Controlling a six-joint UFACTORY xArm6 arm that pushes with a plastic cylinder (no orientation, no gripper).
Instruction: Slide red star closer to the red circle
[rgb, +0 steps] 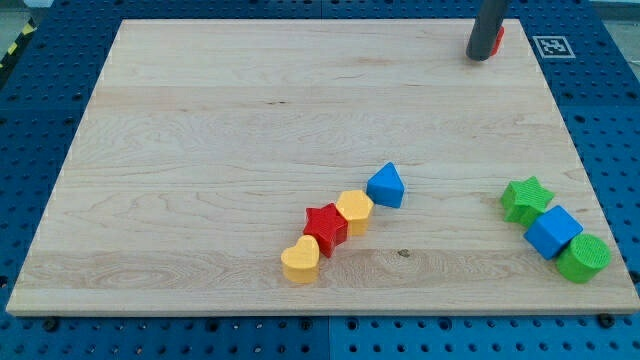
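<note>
The red star (325, 227) lies below the board's middle, in a diagonal row, touching a yellow heart (300, 261) at its lower left and a yellow hexagon (354, 210) at its upper right. A blue triangle (386, 185) ends that row. The red circle (497, 39) sits at the view's top right, mostly hidden behind my rod; only a red sliver shows. My tip (480, 57) rests at the red circle's left side, far from the red star.
At the view's right edge a green star (525, 198), a blue cube (552, 231) and a green cylinder (583, 258) sit in a touching diagonal row. The wooden board (250, 130) lies on a blue pegboard table.
</note>
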